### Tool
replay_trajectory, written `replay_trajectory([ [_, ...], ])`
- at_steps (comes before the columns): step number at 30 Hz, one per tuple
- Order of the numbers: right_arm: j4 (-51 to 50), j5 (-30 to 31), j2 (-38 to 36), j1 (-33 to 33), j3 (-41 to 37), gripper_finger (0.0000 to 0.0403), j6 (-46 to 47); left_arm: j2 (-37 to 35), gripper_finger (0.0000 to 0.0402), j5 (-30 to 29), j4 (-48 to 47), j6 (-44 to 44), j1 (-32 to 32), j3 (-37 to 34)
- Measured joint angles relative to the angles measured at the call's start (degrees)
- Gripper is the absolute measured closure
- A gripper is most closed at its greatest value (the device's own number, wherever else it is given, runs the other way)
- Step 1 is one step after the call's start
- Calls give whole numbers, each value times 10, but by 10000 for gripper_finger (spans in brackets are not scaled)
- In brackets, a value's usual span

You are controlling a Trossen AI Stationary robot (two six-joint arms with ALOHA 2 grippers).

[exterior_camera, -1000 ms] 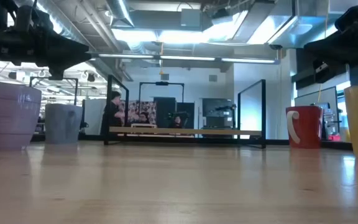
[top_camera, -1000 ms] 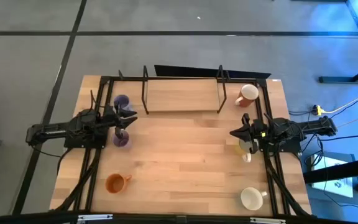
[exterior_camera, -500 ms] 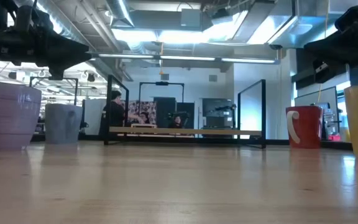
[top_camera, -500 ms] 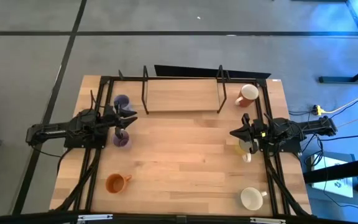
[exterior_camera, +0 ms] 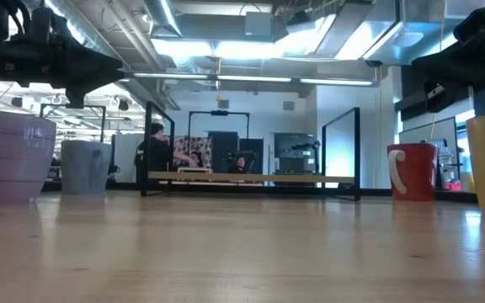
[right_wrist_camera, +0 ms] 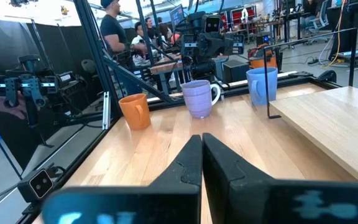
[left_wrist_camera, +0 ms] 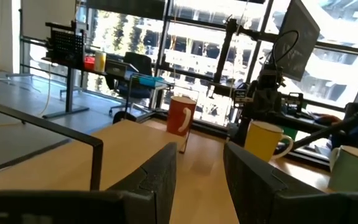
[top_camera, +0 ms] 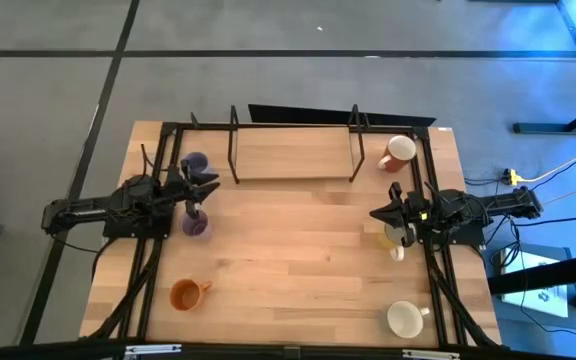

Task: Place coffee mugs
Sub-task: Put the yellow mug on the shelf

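Note:
Six coffee mugs stand upright on the wooden table. On the left are a blue mug [top_camera: 195, 163], a purple mug [top_camera: 196, 225] and an orange mug [top_camera: 186, 294]. On the right are a red mug with a white inside [top_camera: 399, 150], a cream-yellow mug [top_camera: 396, 240] and a cream mug [top_camera: 405, 319]. My left gripper [top_camera: 213, 188] hovers open and level between the blue and purple mugs, with nothing between its fingers [left_wrist_camera: 160, 177]. My right gripper [top_camera: 375, 213] hovers shut and level above the cream-yellow mug, its fingers [right_wrist_camera: 194, 158] together.
A raised wooden shelf [top_camera: 293, 155] on black posts stands at the far middle of the table. Black frame rails [top_camera: 433, 270] run along the table's left and right sides. The middle of the table [top_camera: 298, 250] is bare wood. People [exterior_camera: 154, 151] are in the room far behind the table.

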Motion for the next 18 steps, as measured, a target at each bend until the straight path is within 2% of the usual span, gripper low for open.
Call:
replay_trajectory([
  [10, 75, 24, 0, 0, 0, 402, 112, 0, 276, -5, 0, 3, 0, 0],
  [18, 84, 157, 0, 0, 2, 402, 200, 0, 276, -5, 54, -9, 0, 0],
])
